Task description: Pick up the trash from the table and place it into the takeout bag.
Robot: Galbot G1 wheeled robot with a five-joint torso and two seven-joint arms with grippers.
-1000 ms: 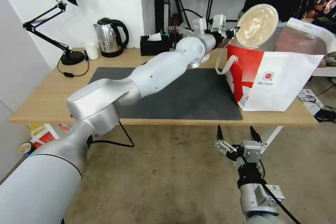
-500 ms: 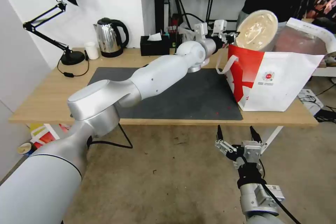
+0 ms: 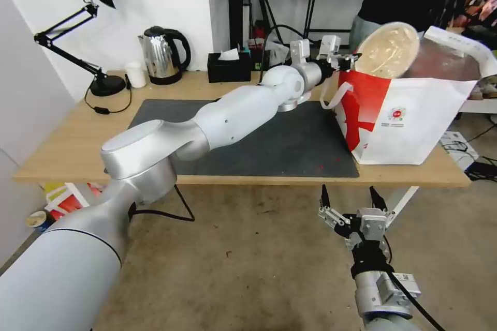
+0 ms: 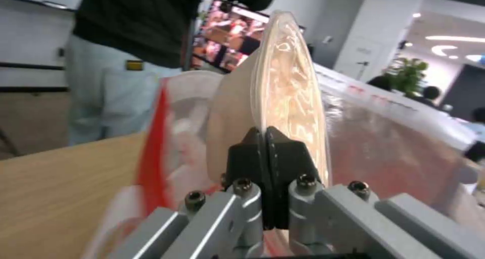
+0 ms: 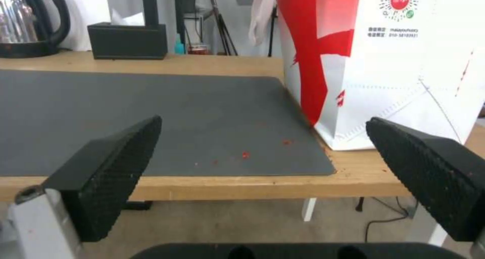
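The black fingertips (image 4: 265, 153) of the left gripper (image 3: 348, 60) are pinched tight on the rim of the beige paper bowl (image 3: 388, 50), one pad inside the lip and one outside, so the bowl hangs on edge rather than flat. Held that way, its round face turned towards the robot, it presents a narrow profile to the open mouth of the takeout bag (image 3: 409, 119), which I'd guess is the reason for the tilt: it slips between the bag's walls more easily. The bowl sits at the bag's near top edge, its lower part already behind the red side panel and its upper part above the rim, with silver lining behind it. The left arm stretches across the dark mat on the table (image 3: 67, 150) to reach that far. The bag stands at the table's right end, just beside the mat. The right gripper (image 3: 351, 201) is held in front of the table's front edge, fingers spread wide and empty, out of the way.
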